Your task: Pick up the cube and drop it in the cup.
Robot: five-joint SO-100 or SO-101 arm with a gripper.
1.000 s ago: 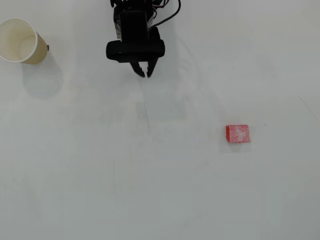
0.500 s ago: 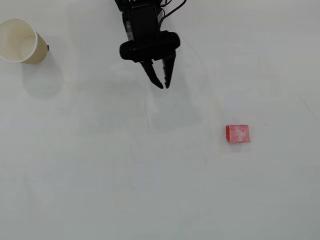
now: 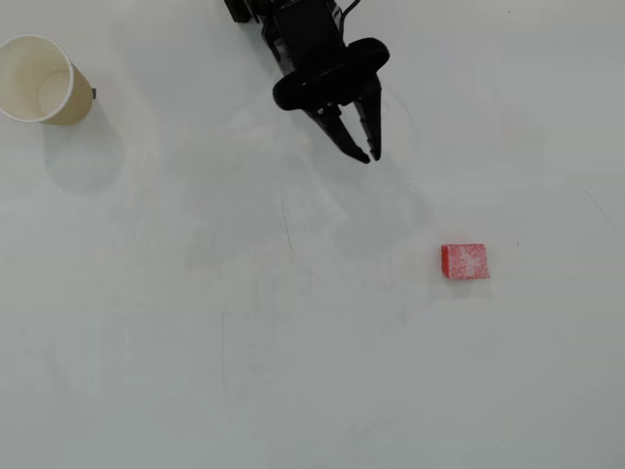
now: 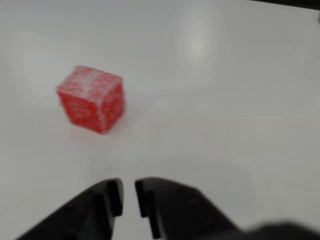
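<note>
Nothing here can be read. The cube [image 3: 465,261] carries only whitish speckles on red, no letters or numbers, and up close in the wrist view [image 4: 91,98] it is blurred but plainly unmarked. The cup [image 3: 41,80] is plain cream, with no print or logo on what shows. The table [image 3: 312,371] has faint scuffs, no writing.

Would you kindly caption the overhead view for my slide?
End effector nearly closed, apart from cube; cup far left.
</note>
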